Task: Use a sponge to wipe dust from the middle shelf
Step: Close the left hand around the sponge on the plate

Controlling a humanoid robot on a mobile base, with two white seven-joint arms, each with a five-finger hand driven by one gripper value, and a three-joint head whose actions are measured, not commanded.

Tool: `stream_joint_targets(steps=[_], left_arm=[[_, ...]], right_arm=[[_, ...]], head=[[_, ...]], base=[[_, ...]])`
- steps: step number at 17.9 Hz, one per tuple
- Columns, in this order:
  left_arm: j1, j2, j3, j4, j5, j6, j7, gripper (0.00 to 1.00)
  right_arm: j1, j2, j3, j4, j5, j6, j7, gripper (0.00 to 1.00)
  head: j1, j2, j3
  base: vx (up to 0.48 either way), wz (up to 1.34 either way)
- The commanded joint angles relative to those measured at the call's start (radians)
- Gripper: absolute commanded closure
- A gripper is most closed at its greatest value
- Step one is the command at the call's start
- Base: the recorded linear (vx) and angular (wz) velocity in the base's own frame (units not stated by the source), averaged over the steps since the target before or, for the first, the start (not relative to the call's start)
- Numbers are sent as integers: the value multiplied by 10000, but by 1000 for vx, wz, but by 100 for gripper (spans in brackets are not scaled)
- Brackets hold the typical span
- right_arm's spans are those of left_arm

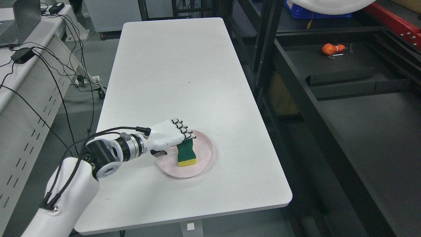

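A green and yellow sponge (186, 154) lies on a pink plate (205, 154) near the front of the white table (177, 72). My left hand (171, 135) comes in from the lower left and sits over the sponge's far end, hiding it. I cannot tell whether the hand grips the sponge. The black shelf unit stands to the right of the table, with a dark shelf surface (368, 131) at about table height. My right arm is out of view.
An orange object (332, 48) and a flat black box (338, 77) lie on the shelf at the back right. A black upright post (263, 49) stands between table and shelf. A grey desk with cables (29, 56) is at the left.
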Motion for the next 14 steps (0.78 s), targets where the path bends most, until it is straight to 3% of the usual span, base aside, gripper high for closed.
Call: stream_joint_targets(steps=[1,8,14], left_arm=[[-296,-478,-117,1066,-408,84,-7,15],[-434,-968,-347,1221,-409,69,54,15],[-404,-1077,-821,1113,786,-23,54,15]], right_arm=[[0,-175,0,-175,0,723,9,0],[0,-175,0,-175,0,723,9,0],[0,-175,0,-175,0,738,9,0]], head=[[0,0,0],[0,0,0],[0,0,0]], base=[[0,0],[0,0],[0,0]])
